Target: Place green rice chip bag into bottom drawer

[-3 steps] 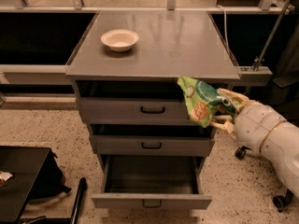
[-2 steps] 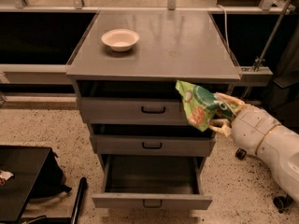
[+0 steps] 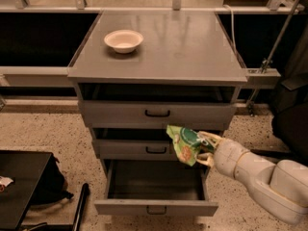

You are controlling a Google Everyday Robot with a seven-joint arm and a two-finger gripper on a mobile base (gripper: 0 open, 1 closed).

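A grey metal cabinet fills the middle of the view, its flat tabletop above three drawers. A pale robot arm reaches in from the lower right. The bottom drawer is pulled out, showing its dark inside. The green rice chip bag hangs in front of the middle drawer, above the right side of the open bottom drawer. A white bowl sits on the tabletop's left rear. The gripper is at the bag's right edge, its tan fingers closed on the bag.
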